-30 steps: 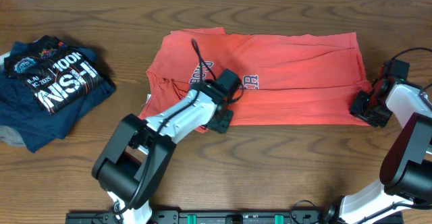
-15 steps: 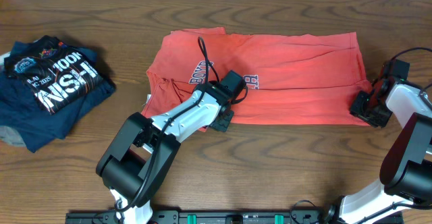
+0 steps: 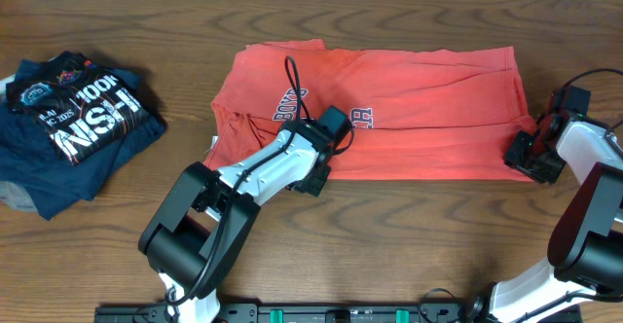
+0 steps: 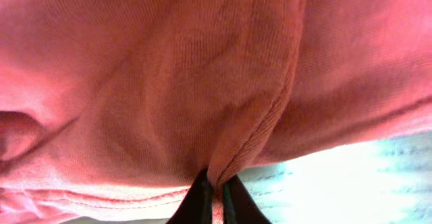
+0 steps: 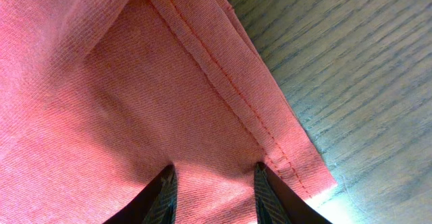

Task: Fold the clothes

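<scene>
Soft, limp shirt [image 3: 428,119], grab at hems: left gripper [image 4: 214,185] pinched shut on near hem, right gripper [image 5: 214,178] half-open over corner.

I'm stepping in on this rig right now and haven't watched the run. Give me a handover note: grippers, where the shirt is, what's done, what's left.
Left gripper: shut on the near hem of the coral T-shirt, left of its middle.
Right gripper: fingers apart over the shirt's near right corner, nothing pinched.
Shirt: part folded on the table, near side turned over the lettering. The folded dark shirts lie at the left end.
Done: left grip taken; near side already folded over.
Left: probably close the right gripper on its corner, lift both, fold the near edge over again, then finish folding.
</scene>
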Controlling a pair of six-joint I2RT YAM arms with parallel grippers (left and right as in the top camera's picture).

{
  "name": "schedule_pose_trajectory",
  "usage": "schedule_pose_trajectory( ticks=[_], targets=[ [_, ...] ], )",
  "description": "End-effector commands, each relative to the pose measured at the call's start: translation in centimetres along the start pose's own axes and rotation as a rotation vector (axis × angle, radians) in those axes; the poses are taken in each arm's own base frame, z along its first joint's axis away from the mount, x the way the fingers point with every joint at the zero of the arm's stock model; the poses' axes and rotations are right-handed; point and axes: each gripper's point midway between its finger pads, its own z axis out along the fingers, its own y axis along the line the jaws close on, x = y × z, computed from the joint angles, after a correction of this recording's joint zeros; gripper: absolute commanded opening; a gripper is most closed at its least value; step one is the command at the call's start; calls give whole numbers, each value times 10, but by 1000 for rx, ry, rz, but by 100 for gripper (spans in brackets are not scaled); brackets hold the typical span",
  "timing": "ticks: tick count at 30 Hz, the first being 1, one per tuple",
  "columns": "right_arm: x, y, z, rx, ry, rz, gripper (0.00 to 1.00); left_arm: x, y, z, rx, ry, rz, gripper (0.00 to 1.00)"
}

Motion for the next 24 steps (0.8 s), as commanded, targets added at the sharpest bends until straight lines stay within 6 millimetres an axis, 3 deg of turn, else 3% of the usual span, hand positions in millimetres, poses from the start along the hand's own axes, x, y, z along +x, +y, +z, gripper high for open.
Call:
schedule_pose_trajectory(
  ticks=[1, 5, 10, 14, 15, 16, 17, 19, 24],
  targets=[
    [10, -3, 7, 14, 31, 0, 36, -15, 6, -9, -4, -40, -24, 6],
    [10, -3, 7, 14, 31, 0, 36, -43, 25, -38, -16, -139, -65, 6],
    [10, -3, 7, 15, 31, 0, 36, -86, 82, -86, -77, -317, -180, 6],
    [10, -3, 7, 14, 31, -1, 36, -105, 112, -99, -55, -395, -269, 7],
    [10, -3, 7, 14, 31, -1, 36, -105, 110, -97, -18, -390, -271, 8],
    [10, -3, 7, 14, 31, -1, 36, -103, 105, -94, 25, -376, -270, 17],
    [10, -3, 7, 14, 31, -1, 37, -99, 101, -91, 57, -353, -266, 34],
    [10, -3, 7, 14, 31, -1, 39, -89, 99, -86, 62, -314, -261, 55],
    [10, -3, 7, 14, 31, 0, 40, -64, 110, -79, -15, -216, -266, 59]
  ],
)
